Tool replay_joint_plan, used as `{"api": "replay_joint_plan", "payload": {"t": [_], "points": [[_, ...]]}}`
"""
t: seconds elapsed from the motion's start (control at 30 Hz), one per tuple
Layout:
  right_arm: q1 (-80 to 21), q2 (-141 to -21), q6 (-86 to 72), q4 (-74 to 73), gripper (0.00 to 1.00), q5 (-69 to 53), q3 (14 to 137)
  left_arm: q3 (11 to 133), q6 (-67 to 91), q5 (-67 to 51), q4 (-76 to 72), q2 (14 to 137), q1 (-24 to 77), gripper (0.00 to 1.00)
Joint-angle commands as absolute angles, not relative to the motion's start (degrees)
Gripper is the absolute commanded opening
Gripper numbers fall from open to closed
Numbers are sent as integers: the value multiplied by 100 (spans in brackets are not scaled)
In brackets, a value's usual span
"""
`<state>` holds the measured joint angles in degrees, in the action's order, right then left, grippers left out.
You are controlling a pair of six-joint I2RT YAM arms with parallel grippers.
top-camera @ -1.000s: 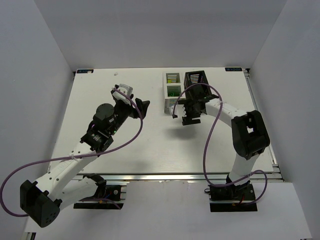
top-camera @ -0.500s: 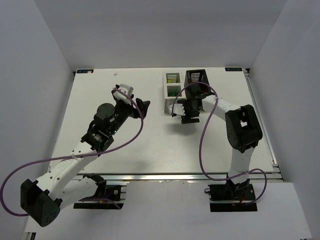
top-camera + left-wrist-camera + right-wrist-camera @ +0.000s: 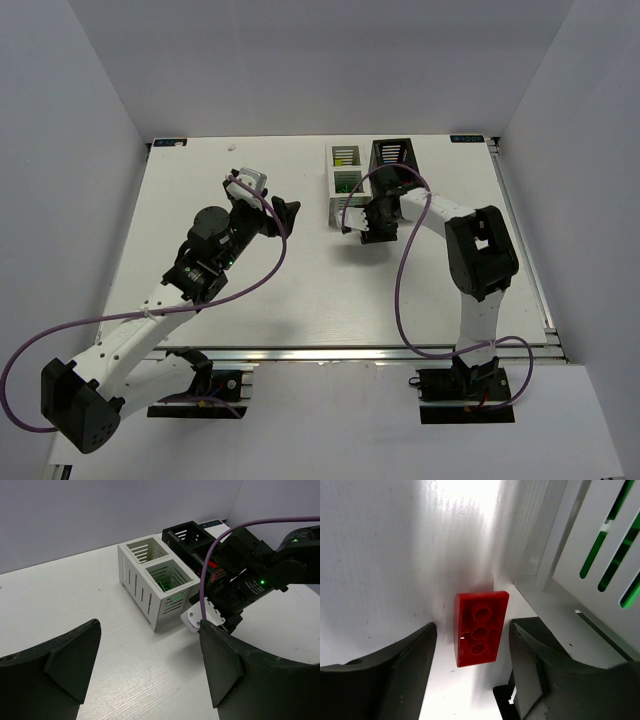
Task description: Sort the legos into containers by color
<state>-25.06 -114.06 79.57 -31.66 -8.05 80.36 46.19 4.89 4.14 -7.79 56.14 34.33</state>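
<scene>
A red lego (image 3: 479, 628) lies hollow side up on the table, right beside the foot of the white box (image 3: 600, 510). My right gripper (image 3: 472, 647) is open low over it, one finger on each side, neither touching it. In the top view this gripper (image 3: 371, 228) sits at the near side of the white box (image 3: 343, 180) and the black box (image 3: 392, 158). Green legos (image 3: 162, 584) lie in the white box's near compartment, and yellow shows in the far one (image 3: 344, 155). My left gripper (image 3: 150, 665) is open and empty above the table, left of the boxes.
The right arm's purple cable (image 3: 405, 270) loops over the table near the boxes. The left wrist view shows the right wrist (image 3: 250, 580) close against the black box (image 3: 187, 535). Bare table lies between the left gripper (image 3: 283, 215) and the white box.
My right gripper has moved back toward the boxes and lower, its elbow swinging in. The left arm has not moved.
</scene>
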Motion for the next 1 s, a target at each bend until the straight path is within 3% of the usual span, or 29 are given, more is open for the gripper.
{"api": "replay_joint_plan", "payload": {"t": [0.0, 0.2, 0.3, 0.33, 0.53, 0.77, 0.97], "points": [[-2558, -11400, 8209, -3481, 62, -773, 7955, 4570, 422, 518, -835, 5484, 3410, 89], [-2707, -10785, 8165, -3349, 49, -984, 7243, 4579, 422, 483, -835, 5467, 3410, 89], [-2821, -10495, 7972, -3323, 34, -1072, 6962, 4570, 413, 518, -835, 5458, 3410, 89], [-2839, -10320, 7885, -3331, 25, -1133, 6909, 4570, 404, 527, -818, 5458, 3410, 89], [-2839, -9275, 6639, -3305, 0, -2073, 6802, 4570, 404, 519, -835, 5449, 3410, 89], [-2497, -8167, 4416, -2491, 0, -2672, 7181, 4570, 369, 527, -826, 5432, 3410, 89], [-2145, -7857, 3167, -513, 3, -1576, 6830, 4570, 369, 492, -826, 5440, 3410, 89]]}}
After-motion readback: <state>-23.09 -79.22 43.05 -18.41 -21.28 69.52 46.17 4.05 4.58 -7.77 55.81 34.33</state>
